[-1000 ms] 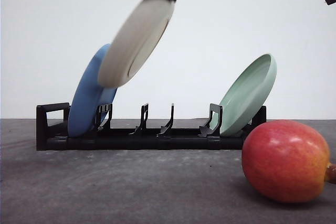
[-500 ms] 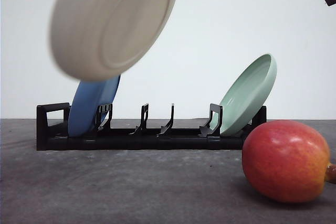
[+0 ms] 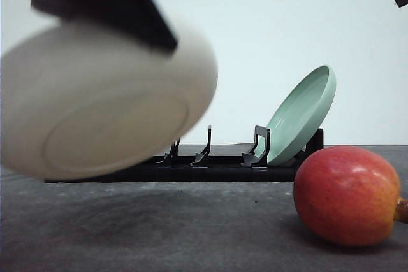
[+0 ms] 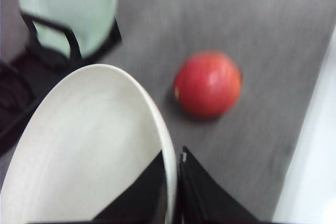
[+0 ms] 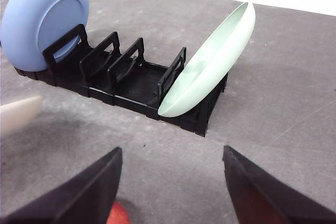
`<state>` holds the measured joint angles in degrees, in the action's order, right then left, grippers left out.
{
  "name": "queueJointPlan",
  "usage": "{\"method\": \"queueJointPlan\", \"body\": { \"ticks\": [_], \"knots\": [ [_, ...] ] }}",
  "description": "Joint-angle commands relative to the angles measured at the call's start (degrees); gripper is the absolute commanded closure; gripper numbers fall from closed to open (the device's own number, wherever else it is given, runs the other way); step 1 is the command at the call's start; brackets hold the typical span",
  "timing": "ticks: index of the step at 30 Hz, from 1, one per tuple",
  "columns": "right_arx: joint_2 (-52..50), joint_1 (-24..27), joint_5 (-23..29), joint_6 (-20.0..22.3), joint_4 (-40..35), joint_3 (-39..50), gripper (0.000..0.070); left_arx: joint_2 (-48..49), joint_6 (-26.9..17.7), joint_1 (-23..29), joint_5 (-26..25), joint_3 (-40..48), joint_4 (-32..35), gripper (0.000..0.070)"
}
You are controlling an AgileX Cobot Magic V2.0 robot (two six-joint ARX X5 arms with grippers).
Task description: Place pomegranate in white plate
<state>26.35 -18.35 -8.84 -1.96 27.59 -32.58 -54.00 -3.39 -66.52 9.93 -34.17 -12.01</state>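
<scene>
The left gripper point(image 4: 176, 192) carries the white plate point(image 4: 89, 150) by its rim, jaws clamped narrow on either face of the edge, so the plate hangs tilted above the table point(image 3: 191, 227), probably on its way to being laid flat. The pomegranate point(image 4: 208, 83) rests on the table beyond those jaws, well apart. The right gripper point(image 5: 170, 192) hovers with jaws wide and empty, the pomegranate point(image 5: 118, 216) just below them.

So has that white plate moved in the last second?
Yes. The white plate has come down and toward the camera, now covering the left end of the black rack.
</scene>
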Motion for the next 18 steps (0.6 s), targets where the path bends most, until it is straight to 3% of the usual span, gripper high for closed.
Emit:
{"method": "queueJointPlan", "body": {
  "ticks": [1, 10, 18],
  "knots": [
    [0.2, -0.3, -0.1, -0.9, -0.4, -0.9, 0.031, -2.1, -6.3, -0.7, -0.2, -0.1, 0.7, 0.0691],
    [0.2, -0.3, -0.1, -0.9, -0.3, -0.9, 0.031, -12.8, -14.9, -1.1, 0.1, -0.1, 4.9, 0.069],
    [0.2, -0.3, 0.1, -0.8, -0.3, -0.9, 0.031, -18.9, -17.8, -1.4, 2.1, -0.1, 6.0, 0.0688]
  ]
}}
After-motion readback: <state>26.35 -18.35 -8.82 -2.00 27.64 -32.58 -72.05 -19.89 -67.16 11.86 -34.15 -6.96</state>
